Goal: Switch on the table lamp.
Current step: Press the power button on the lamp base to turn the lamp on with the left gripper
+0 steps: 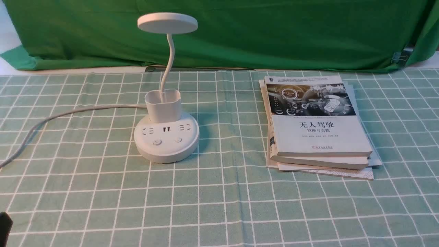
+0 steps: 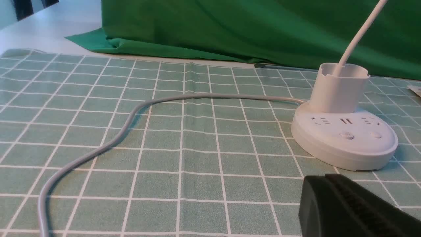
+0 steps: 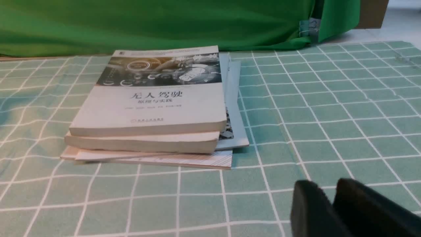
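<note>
The white table lamp stands left of centre on the checked cloth, and its disc head is unlit. Two buttons sit on the front of its round base, below the sockets and the cup holder. A white cord runs off to the left. In the left wrist view, my left gripper is shut and empty, well above the cloth, a short way in front of the lamp base. My right gripper is part open, well above the cloth and right of the books.
A stack of books lies right of the lamp, and it also shows as the book stack in the right wrist view. A green backdrop cloth hangs along the table's far edge. The cord curves across the left side.
</note>
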Available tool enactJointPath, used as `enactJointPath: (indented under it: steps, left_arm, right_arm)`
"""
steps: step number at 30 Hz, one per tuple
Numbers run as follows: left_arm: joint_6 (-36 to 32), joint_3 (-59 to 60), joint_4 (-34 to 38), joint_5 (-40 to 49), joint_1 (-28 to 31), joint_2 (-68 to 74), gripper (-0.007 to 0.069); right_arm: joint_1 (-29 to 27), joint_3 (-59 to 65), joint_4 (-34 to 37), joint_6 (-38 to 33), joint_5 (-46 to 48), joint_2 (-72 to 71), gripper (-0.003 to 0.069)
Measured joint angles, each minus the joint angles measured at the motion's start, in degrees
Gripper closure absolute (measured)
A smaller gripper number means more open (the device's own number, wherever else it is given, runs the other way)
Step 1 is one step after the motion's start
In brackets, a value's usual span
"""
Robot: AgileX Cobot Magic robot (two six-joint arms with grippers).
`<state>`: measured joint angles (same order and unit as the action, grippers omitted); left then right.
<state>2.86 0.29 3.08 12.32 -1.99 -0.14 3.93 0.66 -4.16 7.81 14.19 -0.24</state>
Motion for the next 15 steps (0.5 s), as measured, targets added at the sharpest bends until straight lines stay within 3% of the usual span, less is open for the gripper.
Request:
enactJointPath:
  steps: [15]
  left_arm:
    - [0.0, 0.0, 0.0, 0.0, 0.0, 0.0, 0.0603]
  right_arm:
    - [0.0, 0.0, 0.0, -0.05, -0.05, 0.0, 0.0445]
